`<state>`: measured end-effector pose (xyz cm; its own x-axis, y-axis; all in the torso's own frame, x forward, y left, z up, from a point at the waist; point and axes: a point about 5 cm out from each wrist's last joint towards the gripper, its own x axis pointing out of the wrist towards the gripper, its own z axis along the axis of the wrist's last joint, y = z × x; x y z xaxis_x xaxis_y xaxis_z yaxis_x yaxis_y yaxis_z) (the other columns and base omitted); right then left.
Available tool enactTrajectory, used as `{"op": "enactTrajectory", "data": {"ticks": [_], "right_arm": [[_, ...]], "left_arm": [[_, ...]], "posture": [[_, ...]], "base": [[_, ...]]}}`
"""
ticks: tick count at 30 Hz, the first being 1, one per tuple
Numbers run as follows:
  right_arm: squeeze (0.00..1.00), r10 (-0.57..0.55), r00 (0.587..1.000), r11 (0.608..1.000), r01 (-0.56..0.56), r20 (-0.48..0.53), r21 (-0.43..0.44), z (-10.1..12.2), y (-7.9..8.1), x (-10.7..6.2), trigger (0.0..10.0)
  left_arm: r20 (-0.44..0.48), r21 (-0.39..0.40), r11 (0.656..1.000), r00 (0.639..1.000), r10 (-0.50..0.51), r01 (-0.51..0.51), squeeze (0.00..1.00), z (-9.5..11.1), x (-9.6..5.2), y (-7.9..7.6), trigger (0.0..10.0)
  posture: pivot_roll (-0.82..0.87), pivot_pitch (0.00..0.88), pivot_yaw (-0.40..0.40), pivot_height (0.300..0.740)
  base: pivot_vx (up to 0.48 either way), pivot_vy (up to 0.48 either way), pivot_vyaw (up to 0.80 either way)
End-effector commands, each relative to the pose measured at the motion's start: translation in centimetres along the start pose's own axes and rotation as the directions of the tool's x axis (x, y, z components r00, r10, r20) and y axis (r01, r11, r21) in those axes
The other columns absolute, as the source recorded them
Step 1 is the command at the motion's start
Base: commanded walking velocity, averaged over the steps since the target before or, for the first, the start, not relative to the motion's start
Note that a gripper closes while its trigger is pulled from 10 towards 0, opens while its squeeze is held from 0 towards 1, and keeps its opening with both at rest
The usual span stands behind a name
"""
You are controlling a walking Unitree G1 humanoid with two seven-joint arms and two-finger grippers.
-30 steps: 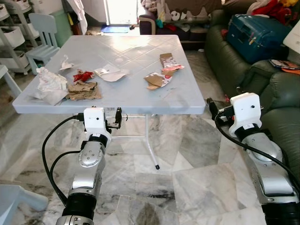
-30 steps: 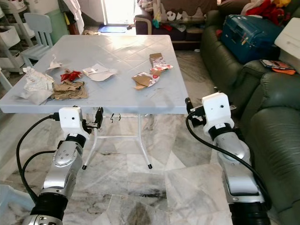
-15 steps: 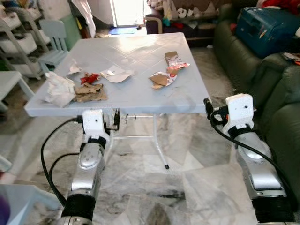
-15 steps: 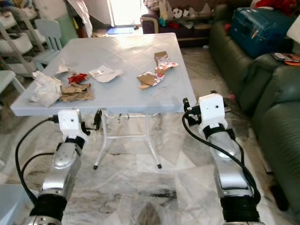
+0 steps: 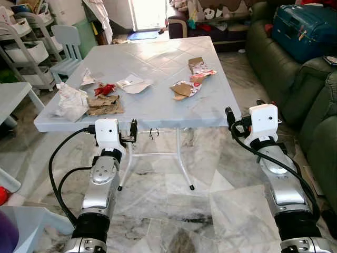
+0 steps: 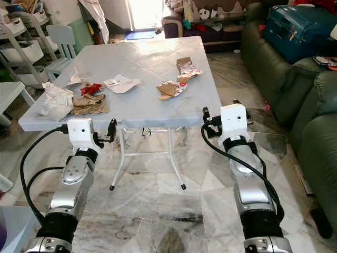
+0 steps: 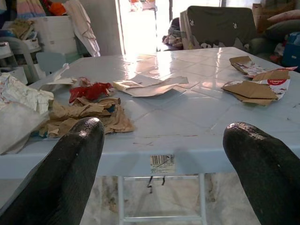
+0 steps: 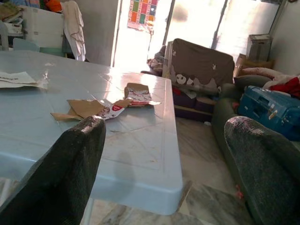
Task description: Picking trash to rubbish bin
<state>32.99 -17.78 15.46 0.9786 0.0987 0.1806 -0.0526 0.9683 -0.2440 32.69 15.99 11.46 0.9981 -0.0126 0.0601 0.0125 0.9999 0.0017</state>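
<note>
Closer than 1 second before, the robot faced the tabletop [image 5: 158, 105]. Both grippers, left [image 5: 132, 130] and right [image 5: 229, 117], hung wide open, empty, below its edge. Trash [image 5: 104, 104] lay scattered on top; raising the left gripper first looked wise.

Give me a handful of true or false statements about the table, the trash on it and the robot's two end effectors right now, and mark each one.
1. Both end effectors are open and hold nothing. True: the left end effector and the right end effector have their fingers spread apart in front of the table.
2. The red wrapper lies on the floor. False: it lies on the table, beside the crumpled brown paper.
3. A blue suitcase sits on the green sofa. True.
4. The torn cardboard is in the right end effector. False: it lies on the table, untouched.
5. The white crumpled paper lies near the table's left edge. True.
</note>
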Motion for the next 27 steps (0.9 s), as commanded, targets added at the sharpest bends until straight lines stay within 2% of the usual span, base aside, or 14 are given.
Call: {"op": "enactTrajectory", "data": {"ticks": [1, 6, 11, 18, 27], "right_arm": [[0.0, -0.01, 1.0, 1.0, 0.01, 0.011, 0.003, 0.2, -0.3, -0.1, 10.0], [0.0, -0.001, 1.0, 1.0, 0.001, 0.007, 0.001, 0.0, 0.1, -0.5, 10.0], [0.0, 0.029, 1.0, 0.999, -0.03, 0.004, 0.018, -0.1, 1.1, -0.9, 10.0], [0.0, 0.05, 0.999, 0.999, -0.05, 0.0, 0.003, 0.0, 0.9, -0.9, 10.0], [0.0, 0.053, 0.999, 0.999, -0.053, 0.007, -0.003, 0.3, 0.7, -0.7, 10.0]], "left_arm": [[-0.014, 0.005, 1.0, 1.0, 0.01, -0.01, 0.0, -0.3, -0.1, 0.5, 10.0], [-0.012, 0.001, 1.0, 1.0, 0.016, -0.016, 0.0, -0.3, 0.1, 0.5, 10.0], [-0.016, -0.001, 1.0, 1.0, 0.021, -0.021, 0.0, -0.5, 0.1, 0.3, 10.0], [-0.011, -0.026, 0.999, 1.0, 0.025, -0.025, 0.0, -0.6, 0.4, -0.7, 10.0], [-0.011, -0.029, 0.999, 1.0, 0.018, -0.019, 0.0, -0.9, 0.5, -1.0, 10.0]], "posture": [[-0.03, 0.0, 0.05, 0.74], [-0.03, 0.0, 0.045, 0.74], [-0.05, 0.0, 0.031, 0.74], [-0.07, 0.0, 0.002, 0.74], [-0.07, 0.0, 0.008, 0.74]], "base": [[0.0, 0.0, 0.0], [0.0, 0.0, 0.0], [0.0, 0.0, 0.0], [0.0, 0.0, 0.0], [0.0, 0.0, 0.0]]}}
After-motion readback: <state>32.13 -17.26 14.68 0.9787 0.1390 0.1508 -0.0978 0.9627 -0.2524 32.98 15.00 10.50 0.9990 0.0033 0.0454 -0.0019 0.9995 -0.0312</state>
